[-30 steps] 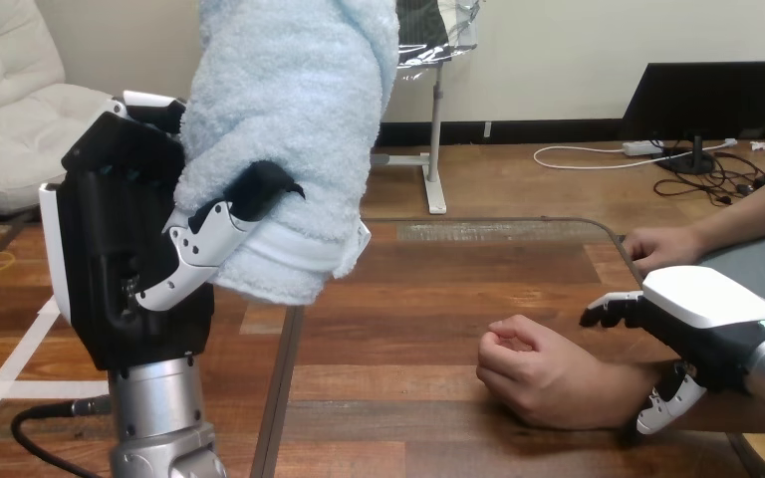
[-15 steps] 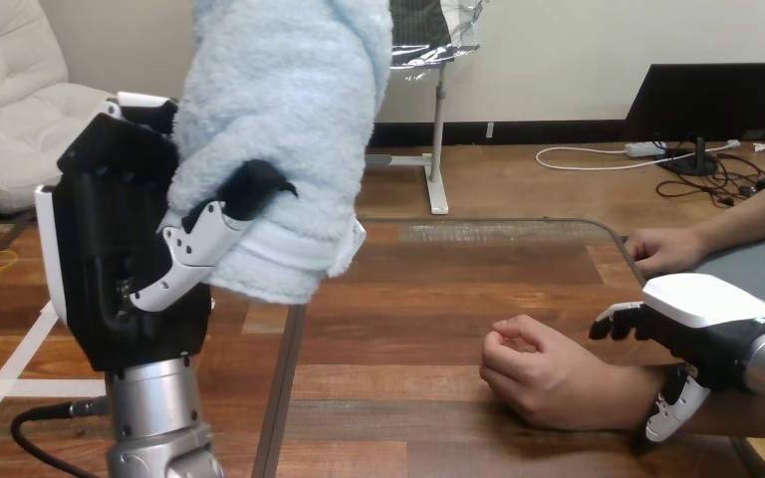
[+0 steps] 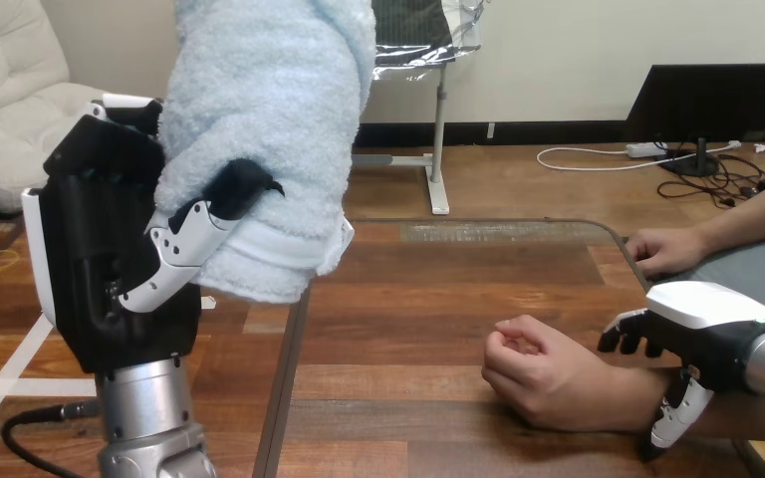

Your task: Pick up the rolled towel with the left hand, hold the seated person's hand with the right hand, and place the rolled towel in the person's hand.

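Note:
My left hand (image 3: 110,264) is raised at the view's left, shut on the rolled towel (image 3: 259,129), a thick light-blue roll standing upright above the table. The thumb crosses the roll's lower front. The person's hand (image 3: 538,373) rests on the wooden table (image 3: 408,299) at the lower right, loosely curled with the thumb side up. My right hand (image 3: 702,324) sits over the person's wrist, open, its fingers on the far side and its thumb hanging down the near side. The towel is well apart from the person's hand, to its upper left.
The person's other hand (image 3: 662,249) lies at the table's right edge, behind my right hand. Bare wood stretches between the towel and the person's curled hand.
My right hand has slid right along the person's forearm and sunk lower over the wrist. My left hand has drifted a little left with the towel. The person's curled hand has stayed put.

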Tool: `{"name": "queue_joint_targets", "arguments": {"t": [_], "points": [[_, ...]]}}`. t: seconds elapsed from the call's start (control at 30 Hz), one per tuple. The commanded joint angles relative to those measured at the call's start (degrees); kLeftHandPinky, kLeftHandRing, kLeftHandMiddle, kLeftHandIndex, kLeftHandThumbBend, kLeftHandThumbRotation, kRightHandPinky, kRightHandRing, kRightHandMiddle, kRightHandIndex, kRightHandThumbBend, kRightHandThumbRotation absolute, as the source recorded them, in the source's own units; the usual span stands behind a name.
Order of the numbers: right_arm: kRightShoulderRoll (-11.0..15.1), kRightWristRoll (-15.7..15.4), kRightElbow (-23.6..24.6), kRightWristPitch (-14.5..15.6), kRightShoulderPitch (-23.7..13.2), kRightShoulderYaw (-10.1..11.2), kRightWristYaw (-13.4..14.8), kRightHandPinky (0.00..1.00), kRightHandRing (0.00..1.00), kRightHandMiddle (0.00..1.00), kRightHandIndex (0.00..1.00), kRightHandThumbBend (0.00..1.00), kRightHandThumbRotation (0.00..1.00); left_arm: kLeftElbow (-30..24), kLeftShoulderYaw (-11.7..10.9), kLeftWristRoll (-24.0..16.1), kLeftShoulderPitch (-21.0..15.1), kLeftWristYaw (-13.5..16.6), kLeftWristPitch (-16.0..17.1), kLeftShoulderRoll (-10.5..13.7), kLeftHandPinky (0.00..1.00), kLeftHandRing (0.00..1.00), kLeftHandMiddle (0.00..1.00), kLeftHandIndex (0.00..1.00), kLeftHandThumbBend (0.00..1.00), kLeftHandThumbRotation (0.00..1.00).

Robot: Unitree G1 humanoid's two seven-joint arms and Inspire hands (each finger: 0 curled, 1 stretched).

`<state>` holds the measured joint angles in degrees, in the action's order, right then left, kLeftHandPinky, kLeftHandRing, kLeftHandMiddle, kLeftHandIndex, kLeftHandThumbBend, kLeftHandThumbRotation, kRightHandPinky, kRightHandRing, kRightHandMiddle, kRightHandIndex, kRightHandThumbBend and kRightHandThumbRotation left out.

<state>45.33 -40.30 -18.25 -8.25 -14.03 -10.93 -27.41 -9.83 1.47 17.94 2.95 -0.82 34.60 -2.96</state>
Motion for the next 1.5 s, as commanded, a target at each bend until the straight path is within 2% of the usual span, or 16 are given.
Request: {"name": "queue_joint_targets", "arguments": {"t": [0.0, 0.33, 0.63, 0.9, 1.13, 1.17, 1.3, 1.43, 1.47], "points": [[0.5, 0.6, -2.2, 3.0, -0.1, -0.9, -2.0, 0.54, 0.75, 0.81, 0.81, 1.00, 0.03, -1.3, -0.1, 0.4, -2.0, -0.7, 0.4, -1.9, 0.22, 0.30, 0.36, 0.38, 0.40, 0.00], [0.4, 0.3, -1.5, 4.9, 0.0, -1.5, -4.0, 0.49, 0.68, 0.74, 0.77, 1.00, 0.02, -1.0, -0.5, 0.2, -2.1, -0.8, 0.6, -1.8, 0.23, 0.30, 0.36, 0.38, 0.41, 0.00], [0.1, -0.8, 0.1, 7.5, 0.1, -2.6, -6.1, 0.38, 0.56, 0.65, 0.73, 0.99, 0.04, -0.7, -0.9, 0.2, -2.3, -0.9, 0.7, -1.8, 0.23, 0.30, 0.36, 0.39, 0.44, 0.00], [-0.2, -0.5, 0.6, 8.0, 0.4, -2.9, -5.8, 0.28, 0.43, 0.54, 0.69, 0.99, 0.03, -0.7, -1.1, 0.2, -2.4, -1.1, 0.6, -1.8, 0.23, 0.30, 0.36, 0.39, 0.45, 0.00], [-0.3, -0.6, 1.0, 7.8, 1.0, -3.2, -4.2, 0.22, 0.34, 0.46, 0.65, 0.99, 0.03, -0.2, -1.2, 0.2, -2.6, -1.4, 1.1, -1.7, 0.23, 0.30, 0.36, 0.39, 0.45, 0.00], [-0.3, -0.6, 1.1, 7.7, 1.1, -3.2, -3.9, 0.19, 0.30, 0.41, 0.63, 1.00, 0.03, -0.2, -1.3, 0.1, -2.6, -1.4, 1.1, -1.7, 0.23, 0.30, 0.36, 0.39, 0.45, 0.00], [-0.2, -1.1, 1.5, 7.6, 1.3, -3.7, -3.1, 0.14, 0.23, 0.35, 0.60, 0.99, 0.04, -0.3, -1.3, 0.3, -2.6, -1.4, 1.0, -1.8, 0.23, 0.30, 0.36, 0.39, 0.45, 0.00], [-0.1, -1.4, 1.8, 7.6, 1.5, -4.0, -2.5, 0.12, 0.21, 0.32, 0.58, 0.98, 0.06, -0.3, -1.2, 0.5, -2.6, -1.4, 0.8, -1.9, 0.23, 0.30, 0.36, 0.39, 0.46, 0.00], [-0.1, -1.4, 1.7, 7.5, 1.5, -4.1, -2.3, 0.13, 0.22, 0.34, 0.56, 0.98, 0.07, -0.3, -1.3, 0.5, -2.5, -1.4, 0.8, -1.9, 0.23, 0.30, 0.36, 0.39, 0.46, 0.00]]}}
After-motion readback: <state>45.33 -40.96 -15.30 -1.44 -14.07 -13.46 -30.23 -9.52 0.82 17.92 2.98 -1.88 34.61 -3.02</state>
